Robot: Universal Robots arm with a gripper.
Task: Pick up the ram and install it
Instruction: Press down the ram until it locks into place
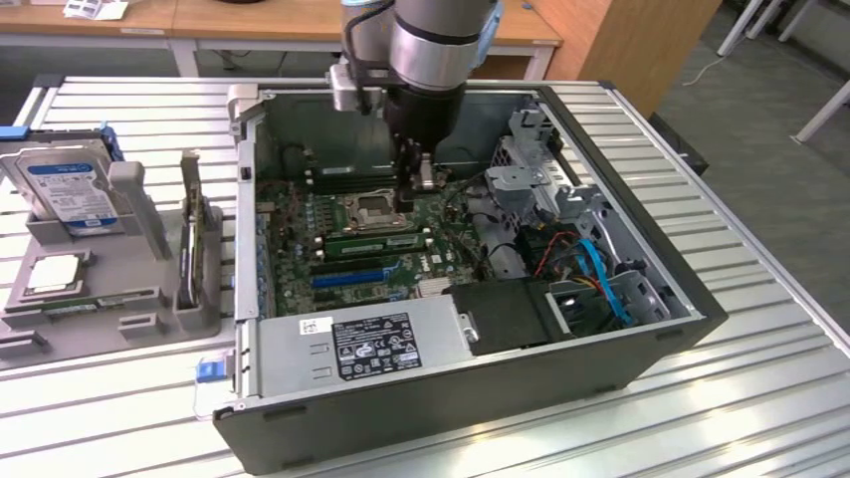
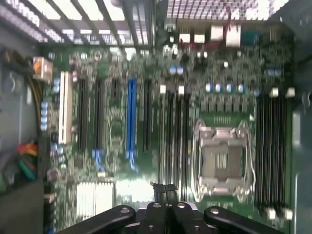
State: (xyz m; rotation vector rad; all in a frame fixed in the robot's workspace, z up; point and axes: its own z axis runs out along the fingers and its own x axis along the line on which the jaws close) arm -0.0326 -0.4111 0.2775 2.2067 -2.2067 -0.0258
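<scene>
Ram (image 1: 376,242), a long green stick, seemingly seated beside the processor socket (image 1: 372,210); gripper (image 1: 422,185) closed, holding nothing.

An open PC case (image 1: 638,329) sits on a slatted bench (image 1: 743,398), motherboard (image 1: 378,249) exposed. Beside it, a grey holder (image 1: 133,309) carries a hard drive (image 1: 74,189) and a processor (image 1: 51,274).

One open computer case (image 1: 465,398) sits on one ribbed tabletop (image 1: 770,398). Inside lie one motherboard (image 2: 146,63), one empty processor socket (image 2: 222,161), one blue expansion slot (image 2: 130,117), one white slot (image 2: 66,114) and one labelled power supply (image 1: 365,347). One ram (image 1: 376,242) stick is seated near the socket. One grey holder tray (image 1: 80,309) carries one hard drive (image 1: 70,189), one upright expansion card (image 1: 197,244) and one square processor chip (image 1: 54,272).
</scene>
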